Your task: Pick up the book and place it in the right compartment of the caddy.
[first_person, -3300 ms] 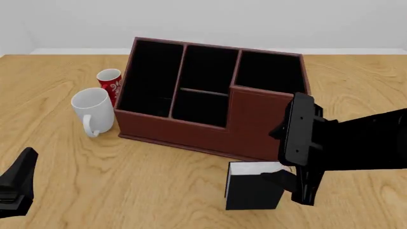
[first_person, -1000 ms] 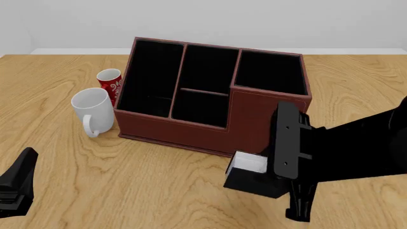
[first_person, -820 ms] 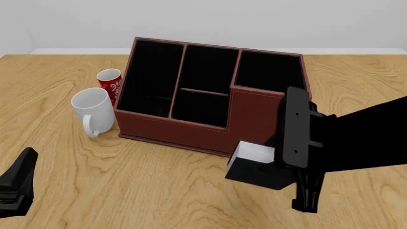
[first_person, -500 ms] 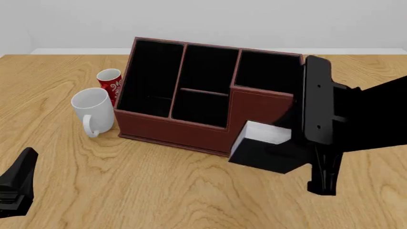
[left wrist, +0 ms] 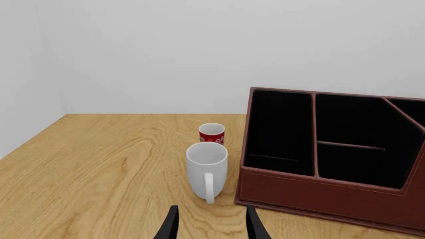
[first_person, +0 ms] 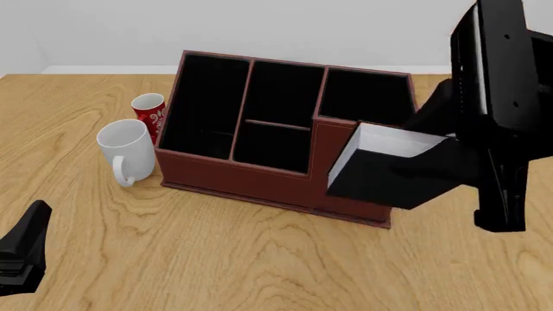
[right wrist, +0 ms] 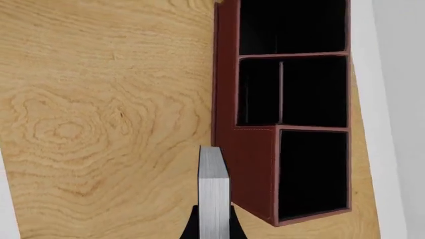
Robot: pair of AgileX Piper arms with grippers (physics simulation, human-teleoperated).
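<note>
Book: the book (first_person: 393, 178) hangs off the desk (first_person: 216, 259), tilted, white page edges up and to the left, in front of the caddy's tall front wall; its lower left corner overlaps that wall in the front view.
Right claw: the right claw (right wrist: 214, 226) is clamped on the book; the wrist view shows a finger on each side of its near end, page edges (right wrist: 214, 189) facing the camera.
Book edge: in the right wrist view the book runs just outside the front wall, not over any opening.
Caddy: the caddy (first_person: 259, 175) sits at the desk's centre, slightly skewed, its stepped front facing 6 o'clock.
Right compartment: the right compartment (first_person: 367, 97) is at 3 o'clock within the caddy, open-topped and dark; the book is near its front rim but outside it.
Left claw: the left claw (left wrist: 209, 229) is low at 8 o'clock on the desk, its fingers parted with nothing between them.
Mug: a white mug (first_person: 126, 152) stands just off the caddy's left wall at 9 o'clock, handle toward the front.
Can: a red can (first_person: 149, 113) stands just behind the mug, close to the same wall.
Open room: bare wood spreads across the front at 6 o'clock and out to the right of the caddy.
</note>
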